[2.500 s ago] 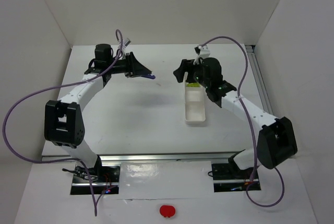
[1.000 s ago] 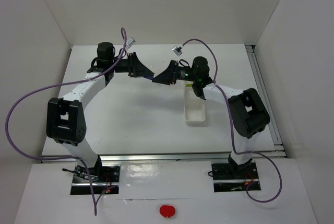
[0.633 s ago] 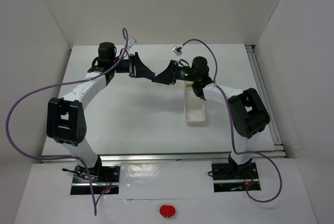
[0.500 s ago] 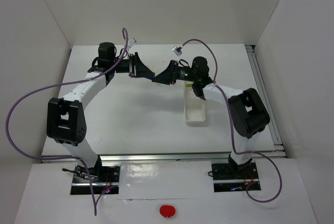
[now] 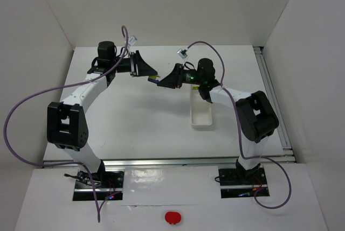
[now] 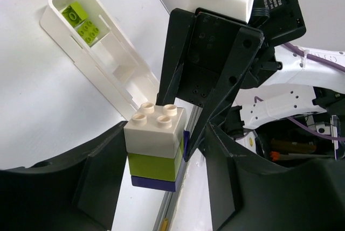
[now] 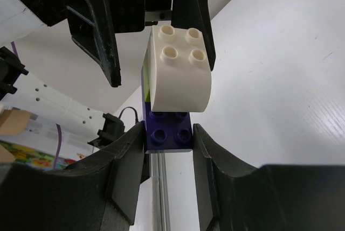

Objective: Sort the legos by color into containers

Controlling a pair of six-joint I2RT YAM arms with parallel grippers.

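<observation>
Your stack of three bricks (image 6: 155, 146) is white with studs on top, yellow-green in the middle and dark purple at the base. It hangs in the air left of the tray (image 5: 201, 117). Its long axis runs from the purple end to the studded white end, though the overhead view is too small to judge tilt. The right gripper (image 7: 167, 140) pinches the purple brick. The left gripper (image 5: 146, 72) flanks the stack, fingers spread.
</observation>
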